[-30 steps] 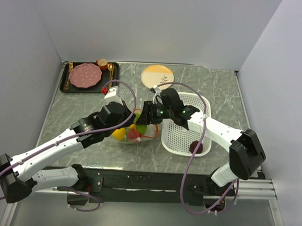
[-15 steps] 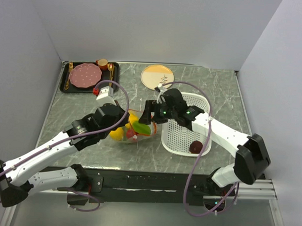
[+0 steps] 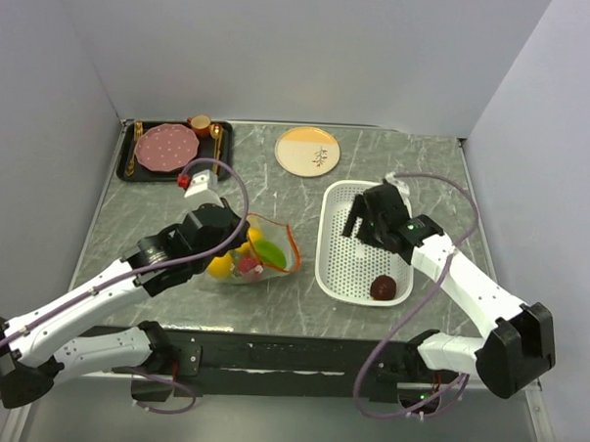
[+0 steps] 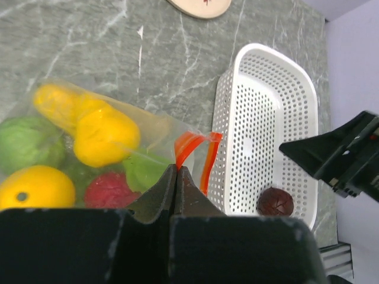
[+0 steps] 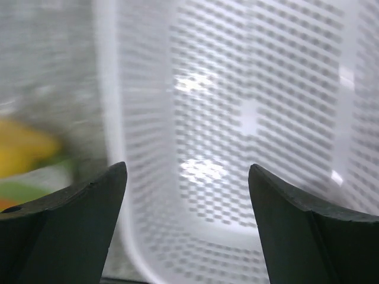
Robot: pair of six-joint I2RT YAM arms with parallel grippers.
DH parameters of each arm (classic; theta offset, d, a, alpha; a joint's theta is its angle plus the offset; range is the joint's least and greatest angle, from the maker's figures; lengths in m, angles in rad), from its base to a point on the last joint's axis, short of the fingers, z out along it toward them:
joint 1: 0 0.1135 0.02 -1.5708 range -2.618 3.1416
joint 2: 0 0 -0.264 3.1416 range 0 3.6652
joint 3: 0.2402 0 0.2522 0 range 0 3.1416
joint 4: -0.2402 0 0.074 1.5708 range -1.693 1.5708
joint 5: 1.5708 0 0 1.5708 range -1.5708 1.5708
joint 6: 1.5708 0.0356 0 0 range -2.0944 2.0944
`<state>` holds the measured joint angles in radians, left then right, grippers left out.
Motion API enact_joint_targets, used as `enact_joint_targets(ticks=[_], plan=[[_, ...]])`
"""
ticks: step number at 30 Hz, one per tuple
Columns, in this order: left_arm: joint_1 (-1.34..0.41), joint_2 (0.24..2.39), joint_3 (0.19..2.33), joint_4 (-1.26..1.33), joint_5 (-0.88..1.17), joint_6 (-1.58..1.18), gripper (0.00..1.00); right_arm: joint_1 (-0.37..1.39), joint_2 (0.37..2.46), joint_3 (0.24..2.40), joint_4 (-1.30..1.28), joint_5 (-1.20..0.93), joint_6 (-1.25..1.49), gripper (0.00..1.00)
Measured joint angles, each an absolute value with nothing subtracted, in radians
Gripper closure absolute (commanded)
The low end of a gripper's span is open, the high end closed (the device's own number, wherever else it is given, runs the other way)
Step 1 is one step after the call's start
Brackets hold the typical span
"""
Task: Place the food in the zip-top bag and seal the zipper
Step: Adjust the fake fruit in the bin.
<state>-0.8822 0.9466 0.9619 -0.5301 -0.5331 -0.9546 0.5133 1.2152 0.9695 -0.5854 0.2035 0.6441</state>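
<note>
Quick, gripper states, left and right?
Left gripper: shut, pinching the clear crinkly plastic zip-top bag at its edge.
Right gripper: open, empty, over the white perforated basket.

Zip-top bag (image 3: 271, 247) left of basket (image 3: 348, 255)

Two arms of the same build: left arm (image 3: 86, 295) and right arm (image 3: 468, 285) had white tubular links with chunky black joint housings. The left cable (image 3: 245, 189) was mauve and looped loose off the wrist; the right cable (image 3: 439, 177) matched it. A small red-and-white block (image 3: 191, 182) sat by the left wrist, and a green light (image 3: 409, 226) showed on the right wrist. The left gripper (image 4: 176, 170) had matte black wedge fingers; the right gripper (image 5: 186, 173) had matching ones. The base rail (image 3: 289, 356) was black.
</note>
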Motion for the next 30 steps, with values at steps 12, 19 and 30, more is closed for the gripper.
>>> enact_joint_targets(ticks=[12,19,30], plan=[[-0.882,1.037,0.962,-0.469,-0.447,-0.925,0.99,0.488,1.084,0.842,-0.855,0.349,0.869,0.07],[-0.882,1.039,0.962,-0.466,-0.439,-0.913,0.99,0.488,1.083,0.777,-0.894,0.354,0.927,0.07],[-0.879,1.039,0.962,-0.463,-0.441,-0.903,0.99,0.488,1.148,0.712,-0.826,0.316,0.93,0.12]])
